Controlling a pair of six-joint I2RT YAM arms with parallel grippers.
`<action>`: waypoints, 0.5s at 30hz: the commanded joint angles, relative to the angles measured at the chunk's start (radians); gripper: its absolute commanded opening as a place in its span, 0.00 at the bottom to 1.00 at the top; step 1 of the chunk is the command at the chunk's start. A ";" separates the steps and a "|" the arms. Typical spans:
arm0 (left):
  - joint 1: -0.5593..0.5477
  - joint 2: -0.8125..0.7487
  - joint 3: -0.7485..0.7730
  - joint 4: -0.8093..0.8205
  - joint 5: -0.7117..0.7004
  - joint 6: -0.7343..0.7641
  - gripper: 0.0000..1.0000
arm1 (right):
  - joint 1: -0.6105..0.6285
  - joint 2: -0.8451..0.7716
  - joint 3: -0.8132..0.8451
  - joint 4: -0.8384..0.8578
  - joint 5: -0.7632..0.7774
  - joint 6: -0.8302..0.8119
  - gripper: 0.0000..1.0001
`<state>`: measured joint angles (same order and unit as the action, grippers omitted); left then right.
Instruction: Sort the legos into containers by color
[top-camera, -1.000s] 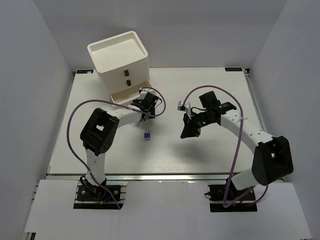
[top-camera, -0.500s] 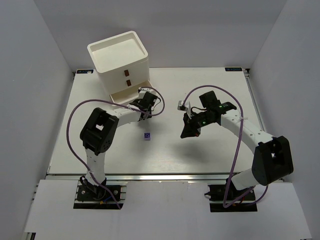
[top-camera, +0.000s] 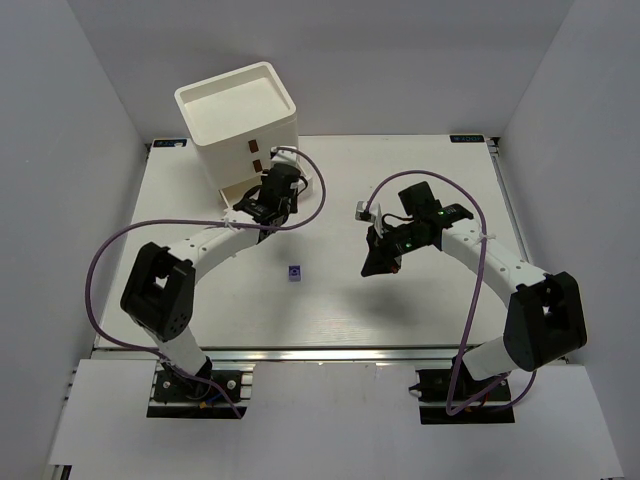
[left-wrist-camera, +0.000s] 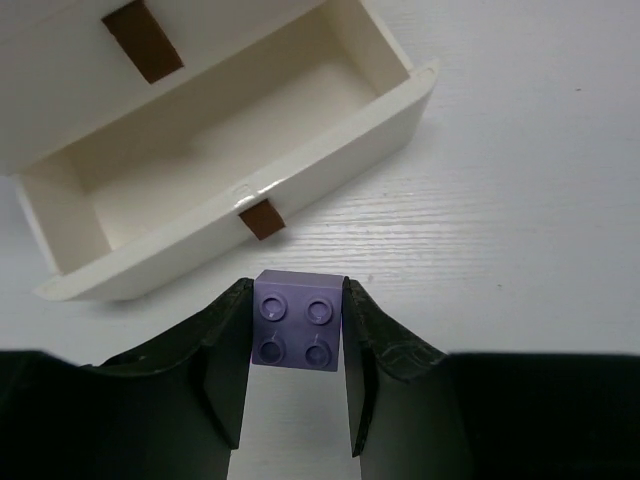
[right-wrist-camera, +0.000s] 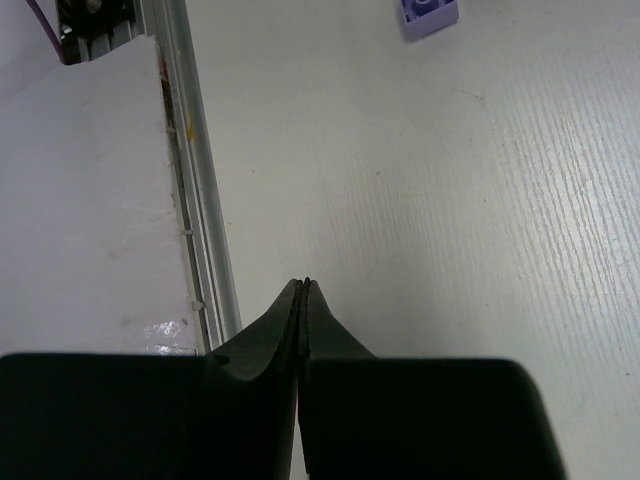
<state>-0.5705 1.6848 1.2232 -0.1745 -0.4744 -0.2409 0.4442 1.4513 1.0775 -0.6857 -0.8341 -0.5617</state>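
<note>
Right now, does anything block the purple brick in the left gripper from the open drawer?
Nothing visible. The left gripper holds the purple brick just outside the open drawer; only its front wall lies between.

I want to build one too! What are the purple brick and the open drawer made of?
The purple brick looks like hard plastic: moulded round studs, smooth matte faces. The open drawer looks like glossy cream plastic: thin walls, a shiny glint on the rim.
</note>
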 joint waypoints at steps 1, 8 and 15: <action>0.008 -0.008 0.032 0.001 -0.101 0.122 0.00 | -0.006 0.007 0.039 -0.011 -0.023 -0.017 0.00; 0.066 0.082 0.127 0.003 -0.256 0.219 0.00 | -0.006 0.009 0.041 -0.012 -0.022 -0.017 0.00; 0.124 0.186 0.242 -0.042 -0.285 0.232 0.31 | -0.007 0.014 0.039 -0.018 -0.023 -0.018 0.00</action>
<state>-0.4690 1.8462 1.3926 -0.1886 -0.7090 -0.0326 0.4442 1.4597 1.0775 -0.6861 -0.8341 -0.5617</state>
